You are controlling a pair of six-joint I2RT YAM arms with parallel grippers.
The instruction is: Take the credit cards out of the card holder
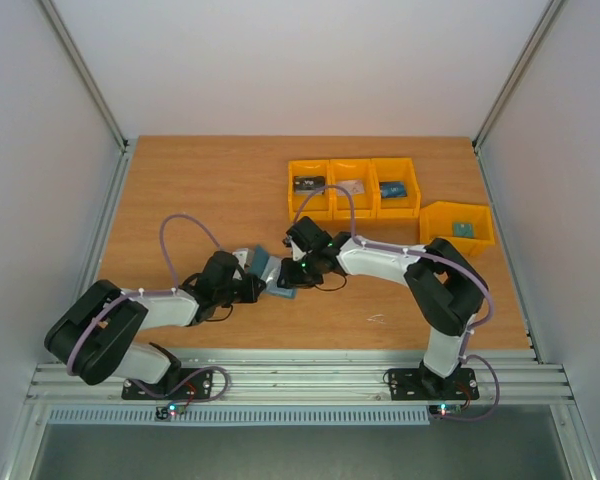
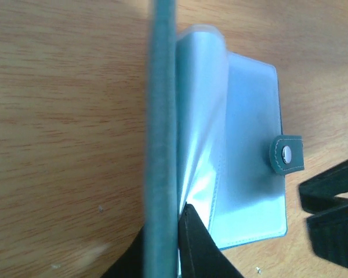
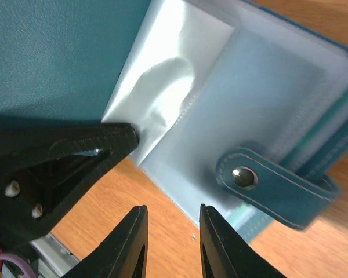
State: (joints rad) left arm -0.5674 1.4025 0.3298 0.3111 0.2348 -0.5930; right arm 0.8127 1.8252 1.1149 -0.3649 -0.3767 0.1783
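Observation:
The teal card holder [image 1: 277, 291] lies open on the table between both grippers. My left gripper [image 1: 252, 283] is shut on its teal cover [image 2: 162, 116] and holds that panel upright, edge-on in the left wrist view, with my fingers [image 2: 194, 243] pinching it. Clear plastic sleeves [image 2: 243, 145] and the snap tab [image 2: 286, 154] lie flat beside it. My right gripper [image 3: 173, 217] is open and empty, hovering over bare wood just off the sleeves' near edge [image 3: 220, 116], close to the snap tab [image 3: 267, 185]. No credit card shows clearly in the sleeves.
Three joined yellow bins [image 1: 352, 188] stand at the back, each holding a small item. A fourth yellow bin [image 1: 458, 226] sits to their right. The right arm's fingers [image 2: 330, 214] show in the left wrist view; the left gripper [image 3: 52, 168] shows in the right wrist view.

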